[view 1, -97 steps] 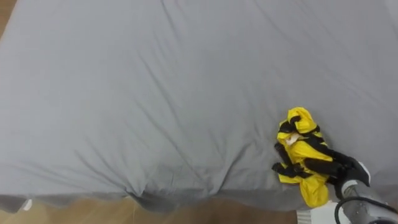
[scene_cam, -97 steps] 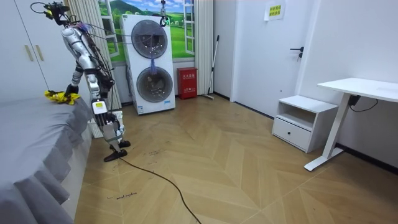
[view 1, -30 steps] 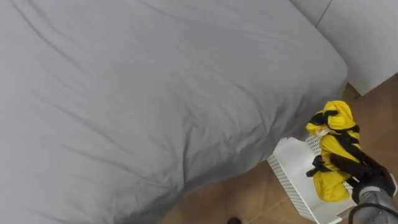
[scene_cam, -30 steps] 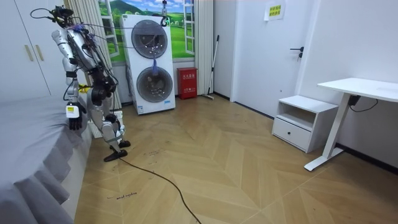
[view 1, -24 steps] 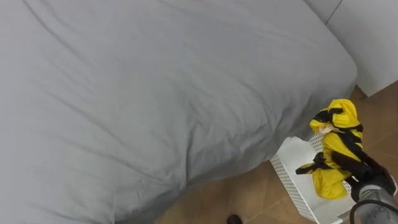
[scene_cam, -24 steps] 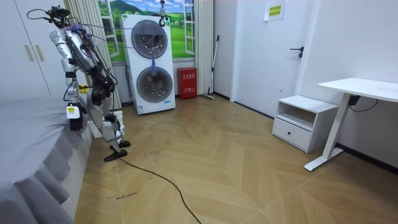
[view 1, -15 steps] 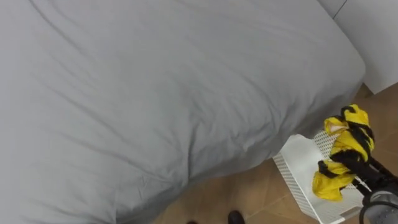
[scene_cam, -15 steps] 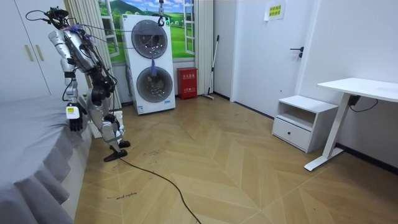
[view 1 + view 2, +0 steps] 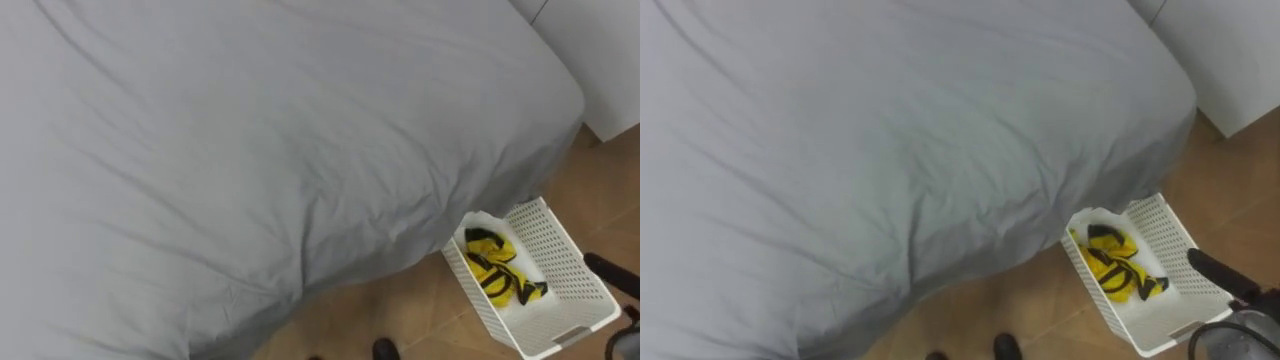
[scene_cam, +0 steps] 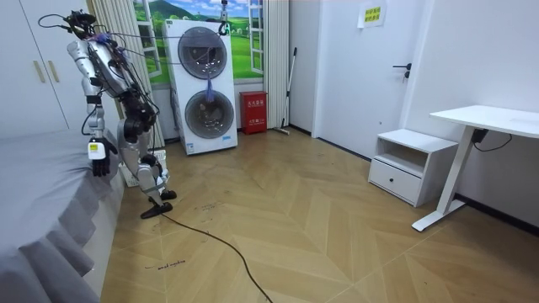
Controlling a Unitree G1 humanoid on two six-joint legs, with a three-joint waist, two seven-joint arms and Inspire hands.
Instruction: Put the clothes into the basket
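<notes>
The yellow and black garment (image 9: pixel 497 268) lies crumpled inside the white lattice basket (image 9: pixel 565 255), in the half nearest the bed. The basket stands on the wood floor against the bed's foot corner. My right hand (image 9: pixel 606 269) reaches in at the right edge, just right of the basket, fingers straight and holding nothing. In the right eye view the garment (image 9: pixel 1112 266) lies in the basket (image 9: pixel 1165 235) with the right hand (image 9: pixel 1216 270) beside it. In the room view I stand at the bed's corner and my left hand (image 10: pixel 100 160) hangs beside the mattress.
The grey bed (image 9: pixel 250 130) takes up most of the eye views. A white wardrobe (image 9: pixel 610 60) stands just past the basket. In the room view a stacked washer and dryer (image 10: pixel 206 88) stand behind me, with open wood floor to the room view's right.
My right hand carried the garment from the bed to above the basket, then let go. The garment dropped into the basket and the hand drew back to the right.
</notes>
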